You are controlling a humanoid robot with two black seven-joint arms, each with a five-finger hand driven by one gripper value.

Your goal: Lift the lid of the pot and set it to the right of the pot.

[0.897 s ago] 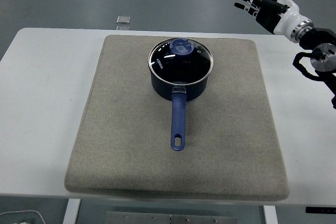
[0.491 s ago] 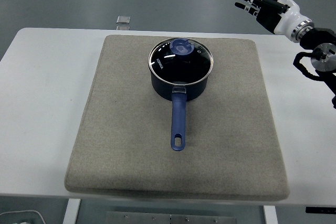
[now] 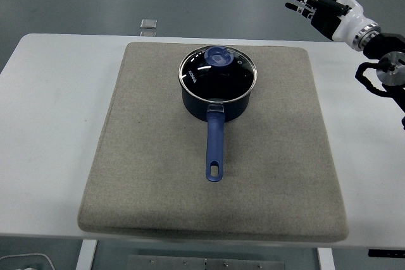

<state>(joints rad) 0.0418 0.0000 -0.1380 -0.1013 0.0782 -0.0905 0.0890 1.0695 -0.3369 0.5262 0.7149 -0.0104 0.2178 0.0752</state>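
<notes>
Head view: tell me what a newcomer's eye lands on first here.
First comes the dark blue pot in the far middle of the grey mat, its glass lid on and its long blue handle pointing toward the near edge. Next is the right hand, raised at the top right beyond the table's far edge, fingers spread and empty.

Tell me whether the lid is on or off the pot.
On. The glass lid sits flat across the rim of the pot, its blue knob untouched; the right hand is up and far to the right.
</notes>
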